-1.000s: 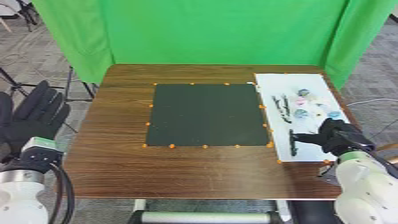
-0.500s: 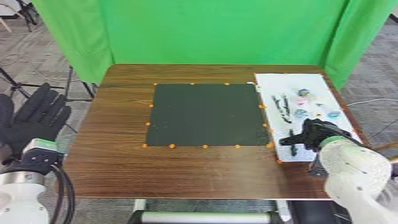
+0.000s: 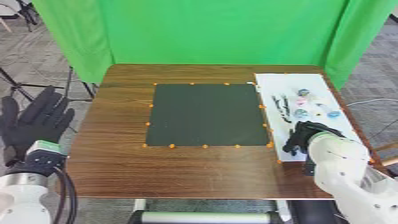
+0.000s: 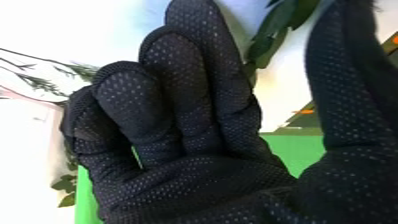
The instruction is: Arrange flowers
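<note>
Fingers spread and relaxed, our left hand point(image 3: 35, 125) sits off the desk point(image 3: 111, 160). Next comes the dark mat point(image 3: 206, 115), probably our arranging spot. Stems point(image 3: 286, 108) lie on the white sheet point(image 3: 284, 84). Our right hand point(image 3: 308, 135) is nearly closed, a leafy sprig point(image 4: 263, 47) between thumb and fingers: we judge we're picking, so pinch, then lift. Pale flowers point(image 3: 333, 114) lie farther right.

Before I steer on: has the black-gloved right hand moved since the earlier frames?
Yes, the right hand has moved down, toward the white sheet.
</note>
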You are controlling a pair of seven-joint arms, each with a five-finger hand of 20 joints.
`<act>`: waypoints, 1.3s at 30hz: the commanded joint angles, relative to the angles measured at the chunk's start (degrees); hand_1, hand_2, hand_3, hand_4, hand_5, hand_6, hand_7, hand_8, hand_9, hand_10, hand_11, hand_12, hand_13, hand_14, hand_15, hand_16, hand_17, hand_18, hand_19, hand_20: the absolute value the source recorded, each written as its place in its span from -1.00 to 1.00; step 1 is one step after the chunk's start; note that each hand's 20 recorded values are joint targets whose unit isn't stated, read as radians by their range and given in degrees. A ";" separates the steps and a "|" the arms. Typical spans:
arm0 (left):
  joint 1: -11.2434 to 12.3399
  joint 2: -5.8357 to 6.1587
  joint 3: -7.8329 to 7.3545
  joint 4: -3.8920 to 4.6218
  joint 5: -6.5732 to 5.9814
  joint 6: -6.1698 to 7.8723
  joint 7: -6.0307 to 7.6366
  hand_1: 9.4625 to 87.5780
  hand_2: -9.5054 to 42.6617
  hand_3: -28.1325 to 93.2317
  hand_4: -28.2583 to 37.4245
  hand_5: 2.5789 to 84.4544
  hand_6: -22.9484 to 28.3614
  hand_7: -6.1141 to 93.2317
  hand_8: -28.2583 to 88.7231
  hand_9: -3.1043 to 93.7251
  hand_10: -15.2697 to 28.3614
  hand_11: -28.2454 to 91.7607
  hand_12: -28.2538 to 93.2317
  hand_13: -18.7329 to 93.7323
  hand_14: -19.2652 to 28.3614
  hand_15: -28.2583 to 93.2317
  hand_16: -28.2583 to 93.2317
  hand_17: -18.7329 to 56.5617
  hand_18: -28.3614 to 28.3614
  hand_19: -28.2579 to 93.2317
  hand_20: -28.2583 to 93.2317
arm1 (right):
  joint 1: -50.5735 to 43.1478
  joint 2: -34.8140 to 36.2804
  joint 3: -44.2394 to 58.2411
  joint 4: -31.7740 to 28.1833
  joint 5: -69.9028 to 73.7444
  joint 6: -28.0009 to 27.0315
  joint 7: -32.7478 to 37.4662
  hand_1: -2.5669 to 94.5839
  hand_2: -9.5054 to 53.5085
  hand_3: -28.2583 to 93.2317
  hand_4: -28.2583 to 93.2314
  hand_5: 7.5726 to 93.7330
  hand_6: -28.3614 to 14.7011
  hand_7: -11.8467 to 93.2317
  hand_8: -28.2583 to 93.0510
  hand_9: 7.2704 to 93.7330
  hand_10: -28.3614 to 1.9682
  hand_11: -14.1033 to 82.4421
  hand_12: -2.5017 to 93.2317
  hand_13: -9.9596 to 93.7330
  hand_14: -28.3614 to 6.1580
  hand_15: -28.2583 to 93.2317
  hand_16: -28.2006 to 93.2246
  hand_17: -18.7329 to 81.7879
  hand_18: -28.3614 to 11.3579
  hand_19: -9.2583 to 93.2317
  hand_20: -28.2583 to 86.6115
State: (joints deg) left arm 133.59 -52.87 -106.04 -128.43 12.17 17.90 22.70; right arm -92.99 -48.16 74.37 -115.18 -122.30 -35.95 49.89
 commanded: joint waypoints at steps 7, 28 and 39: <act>-0.30 -0.60 0.54 0.01 -0.59 -0.52 -0.50 -0.66 -0.08 0.60 -1.00 -0.12 0.15 -0.61 -0.66 -0.36 0.28 -0.22 -0.41 -0.39 0.22 -0.09 -0.71 -0.65 0.29 -0.11 -0.42 | -3.99 -1.39 -3.18 5.04 2.77 -1.67 0.70 0.08 -0.97 0.65 -0.92 0.64 0.22 -0.07 -0.14 0.73 -0.05 0.23 -0.16 0.62 -0.19 0.52 0.04 0.22 -0.84 1.00 0.17; -1.60 -0.09 1.20 0.51 -0.63 -0.90 -0.68 -0.66 -0.09 0.61 -1.00 -0.11 0.16 -0.60 -0.67 -0.35 0.28 -0.22 -0.41 -0.39 0.22 -0.09 -0.71 -0.64 0.28 -0.11 -0.42 | -16.63 0.58 6.13 -5.64 -7.65 24.28 -6.30 -0.09 -1.00 0.76 -0.54 0.63 0.23 0.17 -0.16 0.87 0.21 0.11 -0.04 0.83 0.16 0.35 0.03 0.45 -0.65 1.00 0.15; -0.14 -0.13 -0.35 0.10 -0.84 -0.22 0.17 -0.66 -0.09 0.61 -1.00 -0.11 0.16 -0.61 -0.66 -0.35 0.28 -0.22 -0.41 -0.38 0.22 -0.09 -0.71 -0.64 0.28 -0.11 -0.42 | -12.60 -0.22 5.38 -11.84 -7.70 35.04 -8.67 -0.11 -1.00 0.79 -0.52 0.69 0.22 0.13 -0.14 0.92 0.21 0.11 -0.05 0.87 0.17 0.35 0.05 0.48 -0.66 1.00 0.20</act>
State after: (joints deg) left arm 132.30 -53.03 -105.39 -128.11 11.59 17.70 22.46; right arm -112.85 -47.74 81.91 -125.34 -133.79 -2.46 42.60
